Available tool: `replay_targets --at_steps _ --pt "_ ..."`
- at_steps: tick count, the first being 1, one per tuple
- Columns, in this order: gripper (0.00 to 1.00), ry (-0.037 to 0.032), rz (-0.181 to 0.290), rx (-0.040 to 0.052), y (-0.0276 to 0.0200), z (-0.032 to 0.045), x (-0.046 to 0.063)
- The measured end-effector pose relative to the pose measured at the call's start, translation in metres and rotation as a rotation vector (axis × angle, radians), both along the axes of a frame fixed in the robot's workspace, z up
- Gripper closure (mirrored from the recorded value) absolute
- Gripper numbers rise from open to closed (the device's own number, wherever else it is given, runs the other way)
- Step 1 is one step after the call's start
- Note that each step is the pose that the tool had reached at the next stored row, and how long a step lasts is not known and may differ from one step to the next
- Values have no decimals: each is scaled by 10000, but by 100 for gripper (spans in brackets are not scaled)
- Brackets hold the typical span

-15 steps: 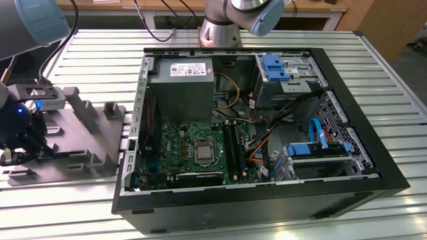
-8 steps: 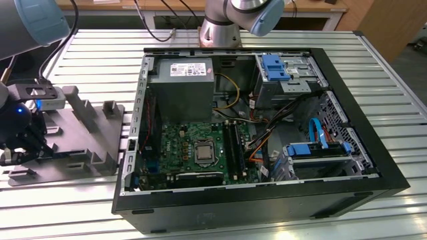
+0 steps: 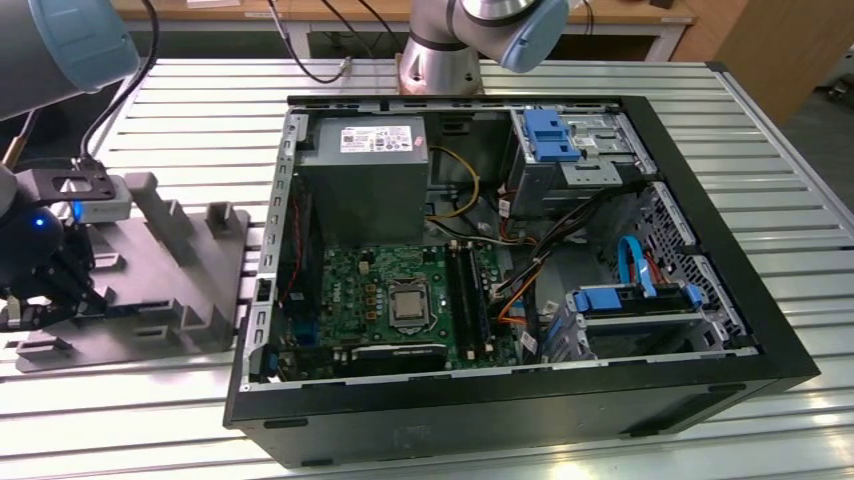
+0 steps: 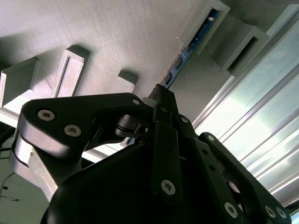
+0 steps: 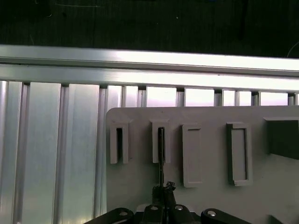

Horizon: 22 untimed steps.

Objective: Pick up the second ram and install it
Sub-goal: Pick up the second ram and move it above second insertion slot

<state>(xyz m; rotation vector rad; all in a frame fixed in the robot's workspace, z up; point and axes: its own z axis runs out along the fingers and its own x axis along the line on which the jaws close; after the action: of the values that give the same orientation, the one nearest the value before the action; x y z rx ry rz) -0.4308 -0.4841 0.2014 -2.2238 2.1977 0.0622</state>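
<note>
The second ram (image 4: 191, 44) is a thin dark blue stick standing on edge in a slot holder of the grey fixture plate (image 4: 117, 37). In the first wrist view the second ram (image 5: 160, 154) shows edge-on, with one end in a holder of the plate (image 5: 205, 154). My gripper (image 4: 159, 95) is shut on the stick's middle, and its tips (image 5: 163, 189) meet the ram's edge. In the exterior view my gripper (image 3: 47, 290) hangs over the fixture plate (image 3: 160, 270) at the far left, beside the open computer case (image 3: 507, 400).
The green motherboard (image 3: 387, 290) lies in the case with long black slots (image 3: 467, 285) beside the processor socket. A grey power supply (image 3: 360, 180), cables and blue drive brackets (image 3: 547, 135) crowd the case. The fixture has several raised blocks (image 3: 220, 225). The slatted metal table (image 3: 200, 110) surrounds everything.
</note>
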Motion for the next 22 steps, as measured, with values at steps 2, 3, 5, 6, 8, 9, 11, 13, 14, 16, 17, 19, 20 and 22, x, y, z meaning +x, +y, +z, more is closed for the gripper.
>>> replay_targets --at_steps 2,3,5,6,8,9,11,13,14,16,17,19,20,22 --pt "89 -3 -4 2 0 -1 0" --pt "89 -3 -6 2 0 -2 0" --pt "89 -3 -45 2 0 -2 0" --pt "89 -3 -102 2 0 -2 0" --pt "89 -4 -107 3 0 -2 0" --pt "89 -3 -120 2 0 -2 0" --pt "89 -3 -212 2 0 -2 0" --pt "89 -3 -276 2 0 -2 0" --pt "89 -3 -305 2 0 -2 0" --pt "89 -3 -342 2 0 -2 0" --pt "89 -3 -346 2 0 -2 0" --pt "89 -3 -350 3 0 -2 0" --pt "89 -4 -352 3 0 2 0" --pt "89 -5 -370 3 0 10 0"
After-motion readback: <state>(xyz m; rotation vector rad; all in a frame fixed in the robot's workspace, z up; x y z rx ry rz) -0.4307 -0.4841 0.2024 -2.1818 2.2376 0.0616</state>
